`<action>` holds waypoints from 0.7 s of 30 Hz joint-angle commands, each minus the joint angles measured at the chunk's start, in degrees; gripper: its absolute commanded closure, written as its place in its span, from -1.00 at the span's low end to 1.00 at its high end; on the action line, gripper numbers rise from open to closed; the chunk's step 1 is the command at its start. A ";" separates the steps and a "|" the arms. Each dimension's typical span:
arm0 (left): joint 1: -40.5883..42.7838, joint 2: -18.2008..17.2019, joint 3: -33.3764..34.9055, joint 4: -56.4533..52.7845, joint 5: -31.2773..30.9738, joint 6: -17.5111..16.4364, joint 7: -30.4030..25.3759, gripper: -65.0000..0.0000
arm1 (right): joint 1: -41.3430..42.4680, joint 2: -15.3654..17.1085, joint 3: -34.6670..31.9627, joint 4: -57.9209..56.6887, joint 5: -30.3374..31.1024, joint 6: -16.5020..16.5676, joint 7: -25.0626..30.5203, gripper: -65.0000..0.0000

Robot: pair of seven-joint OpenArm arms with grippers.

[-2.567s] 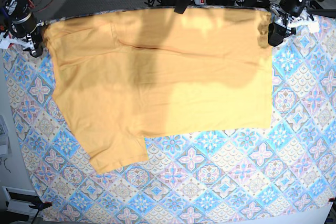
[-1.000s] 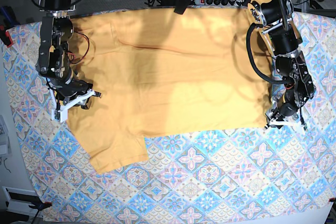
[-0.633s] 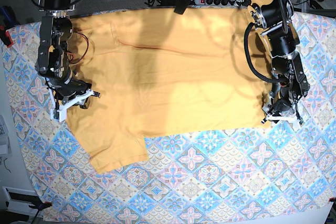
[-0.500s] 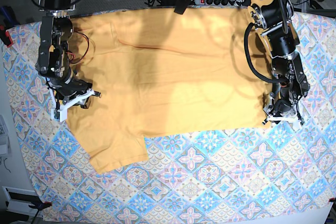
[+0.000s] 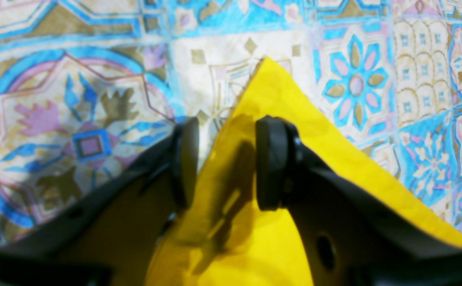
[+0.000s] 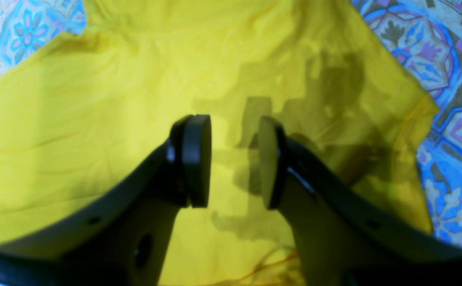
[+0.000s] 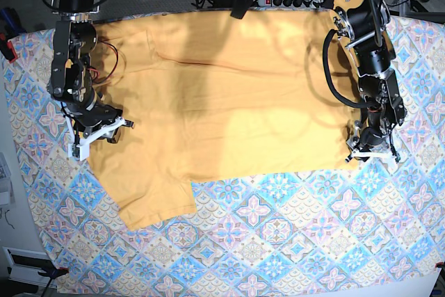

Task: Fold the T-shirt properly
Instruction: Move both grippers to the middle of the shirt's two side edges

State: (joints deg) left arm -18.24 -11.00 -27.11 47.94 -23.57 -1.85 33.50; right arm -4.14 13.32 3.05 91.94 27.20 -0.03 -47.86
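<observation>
T-shirt (image 7: 222, 95) spread flat on the patterned tablecloth (image 7: 292, 241) over the bench, long axis running side to side in the base view, one sleeve (image 7: 149, 196) sticking out toward the near left corner. Left gripper (image 5: 225, 159) down at the shirt's near right corner, jaws spread either side of a raised point of fabric, not pinching. Right gripper (image 6: 234, 159) over the cloth at the left edge, jaws spread, nothing between them.
</observation>
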 commanded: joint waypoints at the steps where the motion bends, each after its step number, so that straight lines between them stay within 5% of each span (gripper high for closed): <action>1: -0.53 -0.29 1.14 0.36 -0.12 0.04 1.80 0.38 | 0.76 0.70 0.34 1.29 0.18 0.34 1.13 0.40; 4: 0.61 -0.20 1.84 2.03 -0.21 0.04 2.86 0.64 | 0.76 0.70 0.34 1.29 0.18 0.34 1.13 0.40; 14: 4.31 1.29 1.84 9.42 -0.30 -0.04 5.32 0.66 | 1.11 0.52 0.34 1.29 0.18 0.34 1.13 0.40; 17: 4.57 1.20 1.75 9.51 -1.53 -0.04 5.32 0.97 | 1.11 0.52 0.34 1.29 0.18 0.34 1.31 0.40; 21: 4.57 0.85 1.66 9.51 -5.13 -0.04 5.23 1.00 | 1.11 0.52 0.42 1.29 0.18 0.34 1.31 0.40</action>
State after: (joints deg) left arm -12.64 -9.54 -25.36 56.49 -28.03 -1.61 38.63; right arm -3.99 13.23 3.05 91.94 27.20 -0.05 -47.83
